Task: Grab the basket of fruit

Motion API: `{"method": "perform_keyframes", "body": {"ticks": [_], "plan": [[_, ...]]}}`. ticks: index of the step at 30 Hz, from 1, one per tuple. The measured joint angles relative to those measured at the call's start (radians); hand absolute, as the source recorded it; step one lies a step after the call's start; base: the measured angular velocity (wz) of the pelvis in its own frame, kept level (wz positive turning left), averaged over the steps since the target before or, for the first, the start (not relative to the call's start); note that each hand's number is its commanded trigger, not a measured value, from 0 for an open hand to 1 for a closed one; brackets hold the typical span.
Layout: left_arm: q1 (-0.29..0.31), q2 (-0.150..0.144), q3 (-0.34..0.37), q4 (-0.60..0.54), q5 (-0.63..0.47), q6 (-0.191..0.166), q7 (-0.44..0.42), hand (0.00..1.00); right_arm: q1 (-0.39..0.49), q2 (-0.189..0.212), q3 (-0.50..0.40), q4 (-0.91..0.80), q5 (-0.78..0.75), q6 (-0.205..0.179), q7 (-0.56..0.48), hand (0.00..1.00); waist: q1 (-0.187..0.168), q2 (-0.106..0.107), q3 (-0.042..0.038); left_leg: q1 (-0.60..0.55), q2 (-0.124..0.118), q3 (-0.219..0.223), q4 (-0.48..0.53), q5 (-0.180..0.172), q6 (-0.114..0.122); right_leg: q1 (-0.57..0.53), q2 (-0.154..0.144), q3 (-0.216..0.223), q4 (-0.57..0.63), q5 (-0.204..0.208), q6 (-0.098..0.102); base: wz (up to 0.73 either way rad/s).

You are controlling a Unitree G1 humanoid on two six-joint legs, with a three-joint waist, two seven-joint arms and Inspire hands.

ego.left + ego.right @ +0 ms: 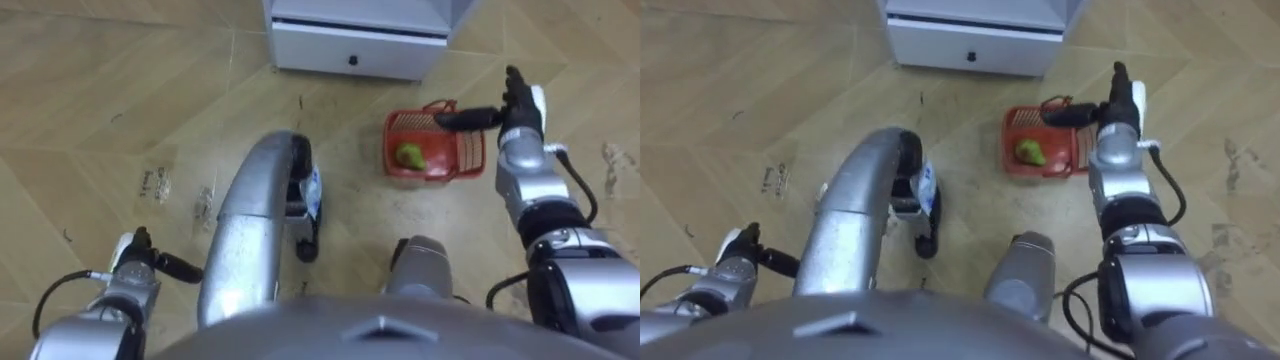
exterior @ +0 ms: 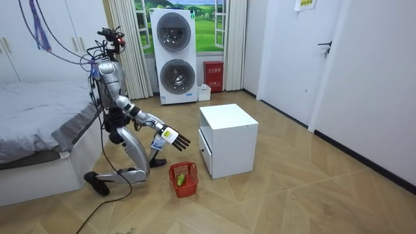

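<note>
We show a red mesh basket (image 1: 440,172), yellow-green fruit (image 1: 409,155), white cabinet (image 1: 350,40) and tan herringbone floor (image 1: 120,90).

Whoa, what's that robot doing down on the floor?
The robot kneels on the wooden floor beside a bed, in front of a white cabinet. Its right robot hand is stretched out, fingers straight, above a red fruit basket that stands on the floor with a green fruit inside. The room view shows the hand up off the basket, so nothing is lifted yet. Its left robot hand hangs low at its side.
</note>
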Motion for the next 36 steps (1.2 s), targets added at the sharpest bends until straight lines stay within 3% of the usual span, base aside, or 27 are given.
{"method": "perform_keyframes", "body": {"ticks": [2, 3, 4, 5, 6, 7, 9, 12, 14, 15, 20, 21, 22, 24, 30, 36], "plan": [[0.009, 0.001, -0.024, 0.009, 0.0, -0.004, 0.009, 0.0, 0.005, 0.0, 0.0, 0.001, 0.0, 0.003, -0.008, 0.0, -0.039, -0.006, 0.0004, -0.009, -0.01, 0.02, 0.019, -0.003, -0.054, 0.006, -0.022, 0.006, 0.032, 0.001, 0.0, 0.47], [0.011, 0.0, -0.028, 0.017, 0.001, -0.004, 0.012, 0.0, 0.004, 0.0, 0.0, 0.0, -0.001, 0.006, -0.011, 0.0, -0.054, -0.024, 0.0096, -0.019, -0.017, 0.018, 0.052, -0.008, -0.114, 0.001, -0.041, 0.013, 0.048, 0.001, 0.0, -0.11], [0.025, 0.001, -0.026, 0.022, 0.0, -0.004, 0.011, 0.0, 0.003, 0.001, 0.003, -0.001, 0.0, 0.011, -0.011, 0.0, -0.046, -0.013, 0.0059, -0.027, -0.03, -0.046, 0.109, -0.028, -0.114, -0.009, -0.049, 0.018, 0.078, 0.0, 0.0, -0.5], [0.034, 0.001, -0.028, 0.025, 0.0, -0.005, 0.011, 0.0, 0.003, 0.002, 0.004, -0.003, 0.002, 0.013, -0.012, 0.0, -0.032, 0.002, -0.0026, -0.029, -0.031, -0.054, 0.135, -0.056, -0.082, -0.017, -0.051, 0.024, 0.103, 0.001, 0.002, -0.96], [0.054, 0.005, -0.032, 0.041, -0.007, -0.011, 0.017, 0.0, 0.011, 0.011, 0.004, -0.003, 0.01, 0.015, -0.015, 0.0, -0.017, -0.014, -0.0108, -0.029, -0.057, -0.053, 0.161, -0.076, -0.041, -0.013, -0.066, 0.035, 0.139, -0.004, 0.011, -0.67], [0.051, 0.005, -0.043, 0.067, -0.026, -0.021, 0.03, 0.0, 0.036, 0.022, 0.004, -0.005, 0.014, 0.015, -0.019, 0.0, -0.034, -0.033, -0.0217, -0.023, -0.085, -0.053, 0.166, -0.084, -0.026, 0.008, -0.078, 0.031, 0.148, -0.002, 0.02, -0.34], [0.047, 0.006, -0.072, 0.078, -0.042, -0.034, 0.053, 0.0, 0.057, 0.022, 0.004, -0.006, 0.017, 0.015, -0.033, 0.0, -0.049, -0.058, -0.0271, -0.019, -0.077, -0.051, 0.163, -0.085, -0.024, 0.032, -0.069, 0.007, 0.147, 0.004, 0.023, 0.15], [0.055, -0.007, -0.075, 0.066, -0.041, -0.045, 0.067, 0.0, 0.067, 0.02, 0.004, -0.007, 0.004, 0.012, -0.056, 0.0, -0.066, -0.062, -0.025, -0.014, -0.055, -0.056, 0.164, -0.073, -0.032, 0.039, -0.063, 0.003, 0.155, 0.001, 0.02, 0.05], [0.066, -0.008, -0.077, 0.06, -0.037, -0.045, 0.067, 0.0, 0.089, 0.02, 0.005, -0.025, -0.003, 0.012, -0.066, 0.0, -0.071, -0.07, -0.0274, -0.015, -0.056, -0.059, 0.16, -0.06, -0.045, 0.039, -0.059, 0.003, 0.164, -0.005, 0.008, 0.05], [0.076, -0.009, -0.08, 0.051, -0.037, -0.046, 0.067, 0.0, 0.099, 0.019, 0.005, -0.038, -0.009, 0.01, -0.074, 0.0, -0.073, -0.069, -0.0219, -0.018, -0.055, -0.059, 0.158, -0.054, -0.055, 0.039, -0.052, 0.005, 0.173, -0.013, -0.001, 0.16], [0.125, -0.01, -0.127, 0.028, -0.037, -0.044, 0.066, 0.0, 0.101, 0.016, 0.047, -0.042, -0.026, 0.001, -0.071, 0.0, -0.08, -0.073, -0.0182, -0.058, -0.058, -0.057, 0.181, -0.043, -0.111, 0.04, -0.033, 0.016, 0.239, -0.071, -0.032, 0.15], [0.133, -0.023, -0.126, 0.025, -0.037, -0.041, 0.06, 0.0, 0.097, 0.007, 0.059, -0.048, -0.022, -0.006, -0.067, 0.0, -0.084, -0.055, -0.0109, -0.077, -0.05, -0.072, 0.204, -0.039, -0.12, 0.04, -0.013, 0.014, 0.263, -0.078, -0.041, -0.06], [0.145, -0.041, -0.125, 0.025, -0.036, -0.044, 0.051, 0.0, 0.086, 0.004, 0.068, -0.049, -0.02, -0.01, -0.064, 0.0, -0.08, -0.053, -0.0047, -0.092, -0.043, -0.079, 0.197, -0.029, -0.139, 0.023, 0.002, 0.021, 0.266, -0.081, -0.039, -0.1], [0.152, -0.045, -0.125, 0.024, -0.036, -0.044, 0.021, 0.0, 0.086, 0.004, 0.084, -0.055, -0.012, -0.014, -0.06, 0.0, -0.089, -0.053, -0.0055, -0.092, -0.044, -0.082, 0.181, -0.02, -0.156, 0.013, 0.007, 0.021, 0.265, -0.081, -0.038, -0.03], [0.124, -0.042, -0.13, 0.025, -0.037, -0.053, -0.029, 0.0, 0.078, 0.0, 0.099, -0.055, -0.005, -0.019, -0.059, 0.0, -0.089, -0.062, -0.0131, -0.096, -0.042, -0.1, 0.165, -0.01, -0.175, 0.001, 0.025, 0.004, 0.261, -0.082, -0.037, 0.03], [0.114, -0.036, -0.172, 0.008, -0.038, -0.061, -0.03, 0.0, 0.067, -0.003, 0.122, -0.055, 0.008, -0.019, -0.04, 0.0, -0.059, -0.052, -0.0122, -0.111, -0.044, -0.118, 0.172, -0.011, -0.177, 0.0, 0.038, -0.011, 0.262, -0.082, -0.036, 0.03]]}}
